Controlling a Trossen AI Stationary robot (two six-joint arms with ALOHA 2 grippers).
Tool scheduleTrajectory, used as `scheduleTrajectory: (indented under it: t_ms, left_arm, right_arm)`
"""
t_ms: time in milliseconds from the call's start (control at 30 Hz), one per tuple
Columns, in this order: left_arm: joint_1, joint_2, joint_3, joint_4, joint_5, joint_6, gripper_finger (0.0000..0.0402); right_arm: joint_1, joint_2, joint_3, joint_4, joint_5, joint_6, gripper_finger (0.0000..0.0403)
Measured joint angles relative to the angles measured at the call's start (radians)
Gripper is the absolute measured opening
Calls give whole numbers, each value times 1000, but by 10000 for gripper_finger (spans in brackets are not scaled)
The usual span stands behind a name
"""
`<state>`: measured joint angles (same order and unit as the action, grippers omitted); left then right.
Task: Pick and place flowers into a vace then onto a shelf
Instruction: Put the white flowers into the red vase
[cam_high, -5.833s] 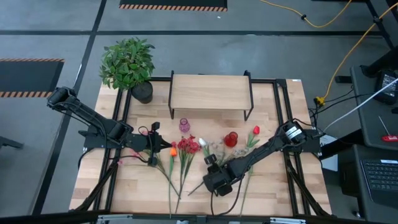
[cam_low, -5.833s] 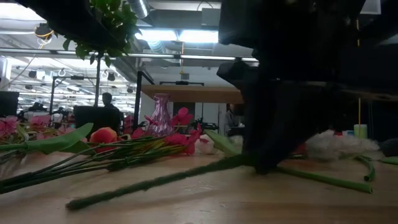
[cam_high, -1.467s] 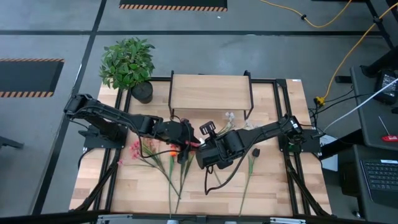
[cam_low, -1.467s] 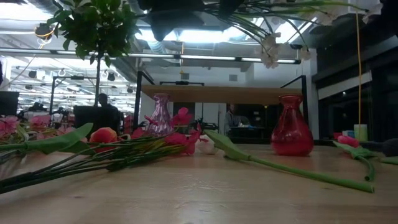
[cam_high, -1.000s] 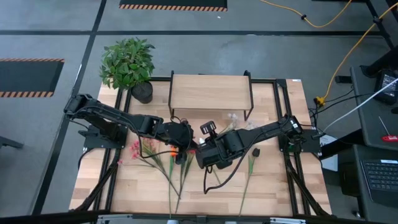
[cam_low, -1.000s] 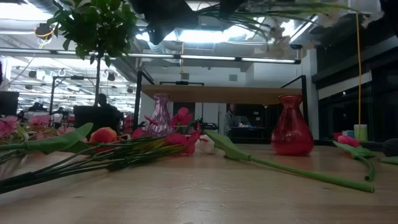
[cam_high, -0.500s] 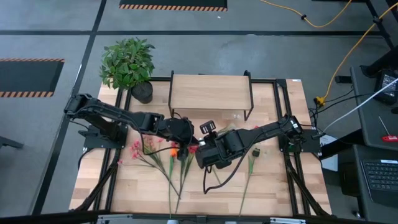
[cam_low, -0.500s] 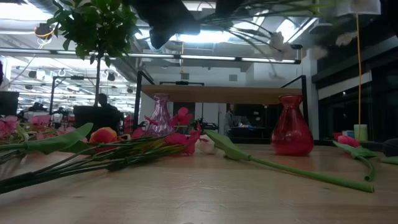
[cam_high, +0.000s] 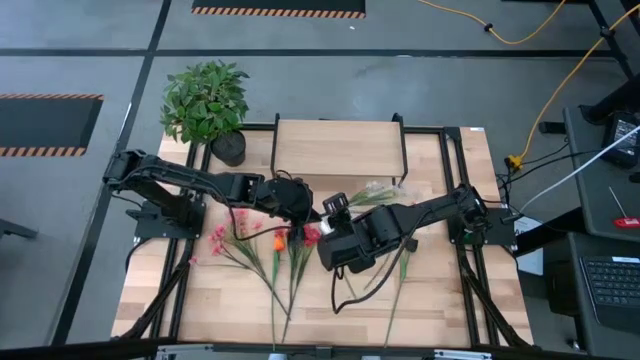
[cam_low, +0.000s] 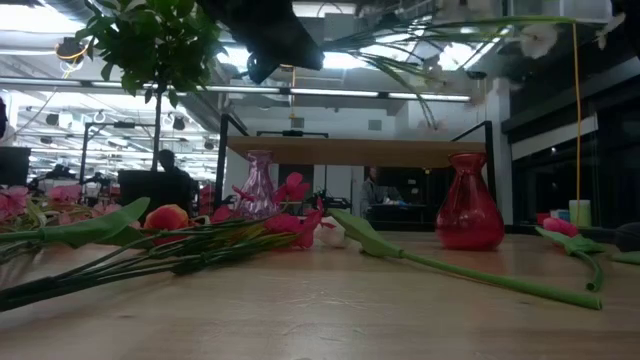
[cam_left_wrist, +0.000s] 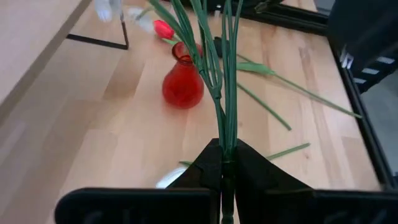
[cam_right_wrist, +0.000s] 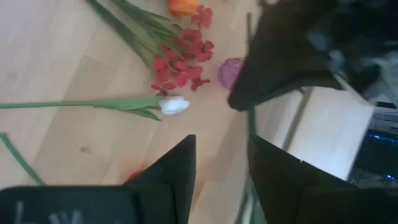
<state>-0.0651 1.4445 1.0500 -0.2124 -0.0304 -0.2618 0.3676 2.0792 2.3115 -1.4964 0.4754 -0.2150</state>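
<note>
My left gripper (cam_high: 308, 208) (cam_left_wrist: 224, 167) is shut on a sprig of flowers (cam_left_wrist: 214, 68) with thin green stems and white blooms (cam_high: 378, 188), held high over the table (cam_low: 430, 35). Below and ahead of it stands the red vase (cam_left_wrist: 183, 87) (cam_low: 468, 205), upright on the table. My right gripper (cam_right_wrist: 221, 168) (cam_high: 325, 222) hangs open just beside the left one, touching nothing. More flowers (cam_high: 280, 245) (cam_low: 180, 235) lie flat on the table left of centre. The shelf (cam_high: 338, 148) (cam_low: 340, 150) stands at the far edge. My left gripper pinches the sprig's bundled stems (cam_left_wrist: 225, 149) between its two fingers, near their lower ends. The fingers come from the table's left, slanting down, and the stems run on along them. The sprig is lifted clear, reaching out above the red vase.
A purple glass vase (cam_right_wrist: 230, 71) (cam_low: 258, 185) stands before the shelf. A bushy potted plant (cam_high: 205, 100) is at the far left corner. A red tulip (cam_left_wrist: 163, 28) and a long stem (cam_high: 400, 270) lie right of centre. A person (cam_low: 172, 165) shows in the room behind.
My right gripper has opened, let go of the sprig's stems and risen a long way. My left gripper, still shut on the stems, has gone slightly toward the far edge with the sprig, which stays clear of the table.
</note>
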Motion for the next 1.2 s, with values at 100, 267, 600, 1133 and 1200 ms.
scheduleTrajectory:
  t_ms: [100, 267, 600, 1133, 1200]
  left_arm:
    - [15, -10, 0, 0, 1, 35, 12]
    - [31, -61, -1, -26, 2, 82, 12]
    - [33, -213, -13, -46, -90, 195, 12]
    - [39, -259, -13, -23, -112, 274, 12]
    - [42, -268, -13, -24, -115, 276, 12]
  right_arm:
    - [0, -2, 46, -21, 27, 18, 143]
    - [7, -45, 31, -57, 51, 54, 126]
    - [70, -95, 31, -68, 37, 140, 19]
    - [185, -98, -145, 30, 28, 271, 2]
    - [189, -112, -208, 82, 27, 268, 2]
